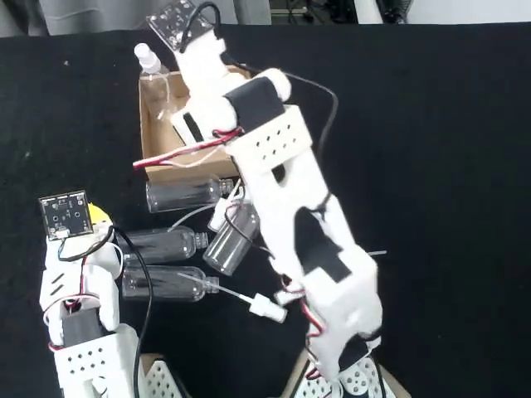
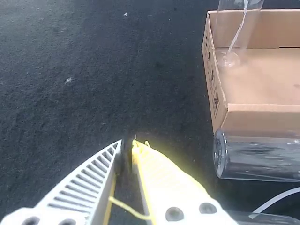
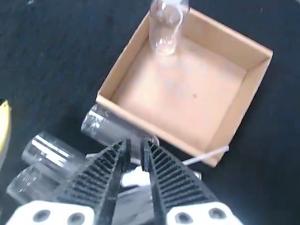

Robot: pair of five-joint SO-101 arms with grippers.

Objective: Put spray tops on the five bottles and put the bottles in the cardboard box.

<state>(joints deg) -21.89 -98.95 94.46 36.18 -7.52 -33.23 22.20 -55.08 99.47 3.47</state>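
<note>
Four bottles (image 1: 166, 246) lie beside the cardboard box (image 3: 187, 93) — light, slick, seemingly thin plastic, best gripped mid-body — while left gripper (image 2: 127, 146) and right gripper (image 3: 136, 146) sit closed, empty.

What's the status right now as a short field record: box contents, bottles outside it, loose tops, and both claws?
Box: cardboard box holds one upright bottle with its spray top on.
Outside: four lying bottles on the table, next to the box.
Loose top: spray top on the table, its tube pointing toward a bottle neck.
Left claw: closed, empty, near the lying bottles' bases.
Right claw: closed, empty, above the bottle along the box's wall.
</note>
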